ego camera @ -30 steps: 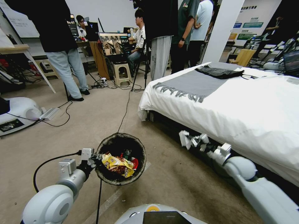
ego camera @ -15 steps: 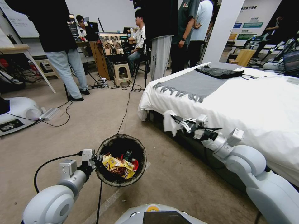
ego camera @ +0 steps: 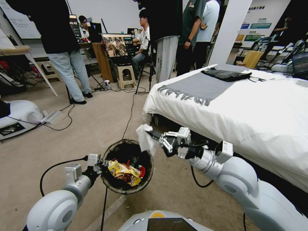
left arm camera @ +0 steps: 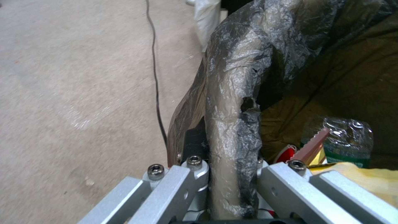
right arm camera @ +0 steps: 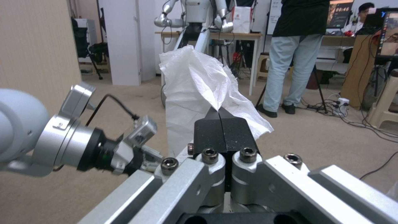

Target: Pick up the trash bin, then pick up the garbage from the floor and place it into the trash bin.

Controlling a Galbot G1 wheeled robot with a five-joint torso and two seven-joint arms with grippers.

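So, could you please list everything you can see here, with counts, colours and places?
trash bin: one, dark-lined, held off the floor at its rim
yellow snack wrapper: one, inside the bin
plastic bottle: one, clear with a green label, inside the bin
white tissue: one, hanging just above the bin's rim
bed: one, white with a grey throw, on the right
stools: at least two, beige, by the desks
left gripper: fingers clamped on the bin's rim
right gripper: fingers shut on the tissue
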